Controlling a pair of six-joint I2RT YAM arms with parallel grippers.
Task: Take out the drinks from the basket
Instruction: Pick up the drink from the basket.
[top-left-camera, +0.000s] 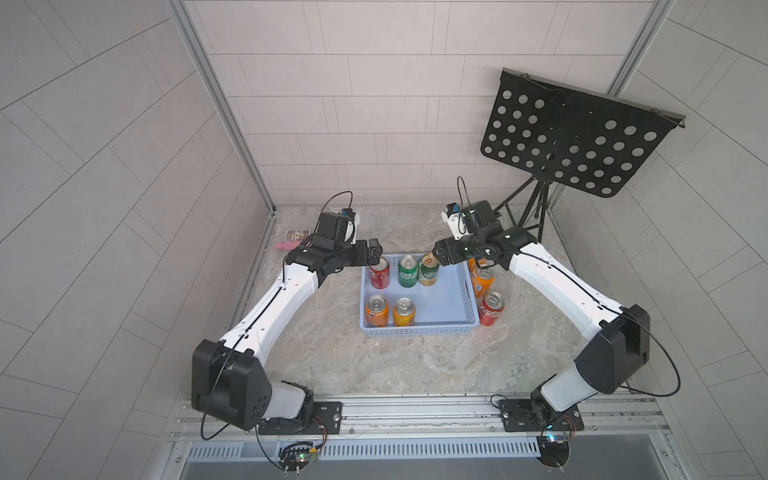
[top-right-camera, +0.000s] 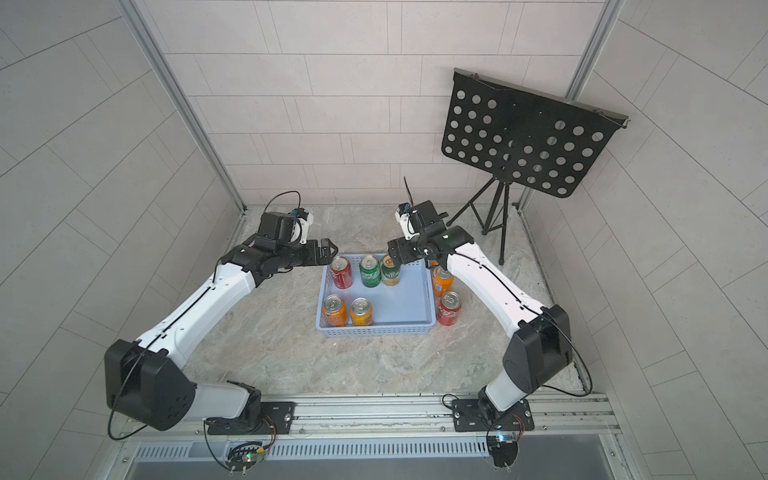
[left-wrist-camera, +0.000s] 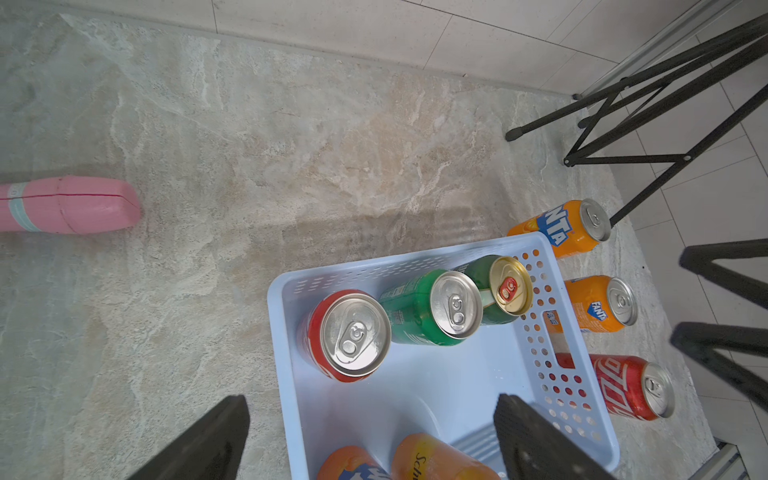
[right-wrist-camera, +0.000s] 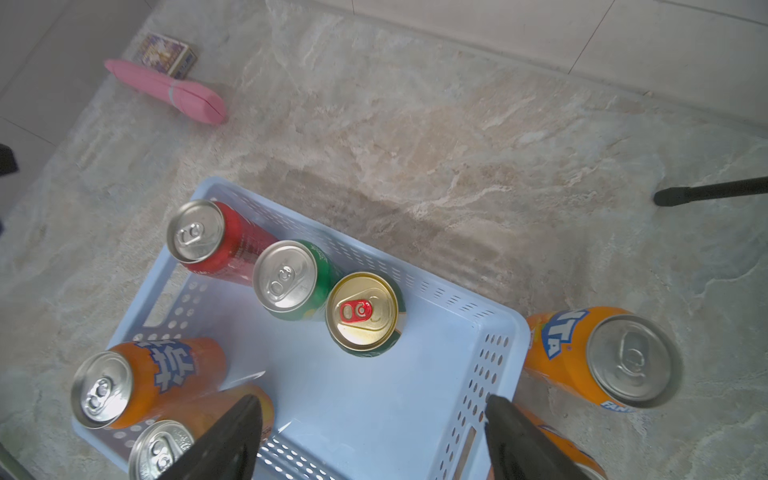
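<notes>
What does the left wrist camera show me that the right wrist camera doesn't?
Only the left wrist view shows the red can outside the basket. Only the right wrist view shows the small printed box beside the pink wand. Both show five cans in the basket: the red can inside, the silver-topped green can, the gold-topped green can and two orange cans, plus orange cans outside, part of the wand and a stand foot.

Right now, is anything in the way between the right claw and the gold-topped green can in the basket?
Nothing visible is. The open right gripper faces the gold-topped green can across bare basket floor. The silver-topped green can stands close beside it.
</notes>
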